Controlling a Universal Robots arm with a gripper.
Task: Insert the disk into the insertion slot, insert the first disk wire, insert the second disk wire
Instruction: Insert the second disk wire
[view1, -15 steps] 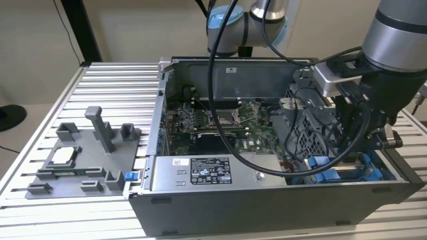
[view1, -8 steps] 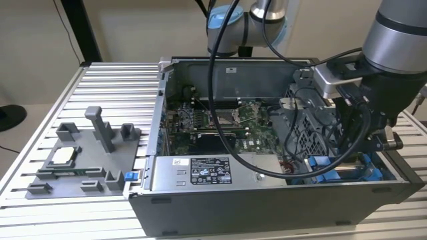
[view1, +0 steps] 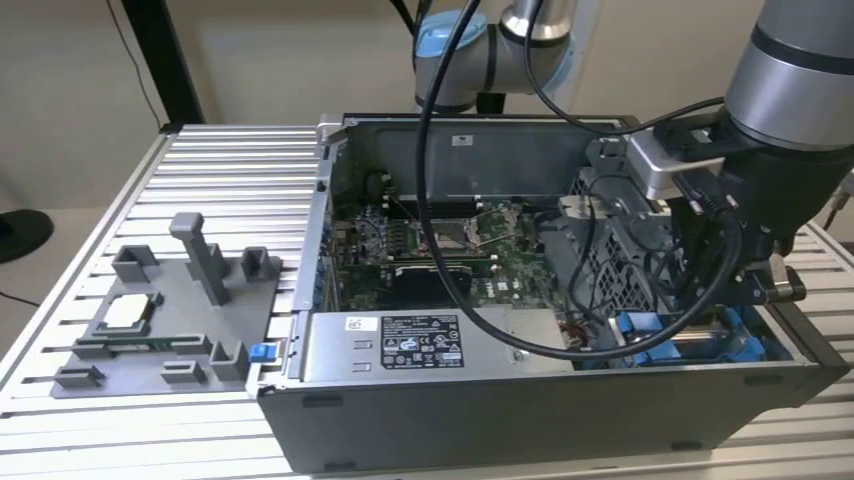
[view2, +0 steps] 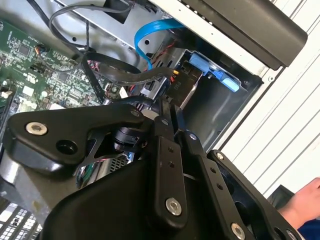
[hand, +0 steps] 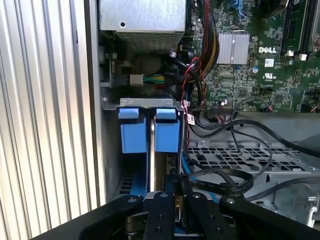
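Observation:
The disk's blue carrier (hand: 134, 136) sits down in the insertion slot (hand: 150, 103), the grey bay at the case corner nearest the exterior view's right. Its blue tabs (view1: 654, 335) also show below the arm, and one tab (view2: 212, 67) lies against the bay wall (view2: 220, 110). My gripper (hand: 172, 187) hangs directly over the carrier's end, fingers (view2: 162, 150) pressed close. A black flat disk wire (hand: 227, 181) runs into the fingertips, and my gripper (view2: 167, 107) looks shut on its connector. A blue wire (view2: 152, 30) loops beside the bay. My gripper (view1: 701, 315) reaches down into the case.
A labelled power-supply box (view1: 400, 345) lies beside the bay, with the motherboard (view1: 427, 250) behind it. A perforated grey cage (hand: 235, 155) borders the slot, draped with black cables. A grey fixture (view1: 160, 310) stands on the slatted table. A person's hand (view2: 302, 202) rests outside the case.

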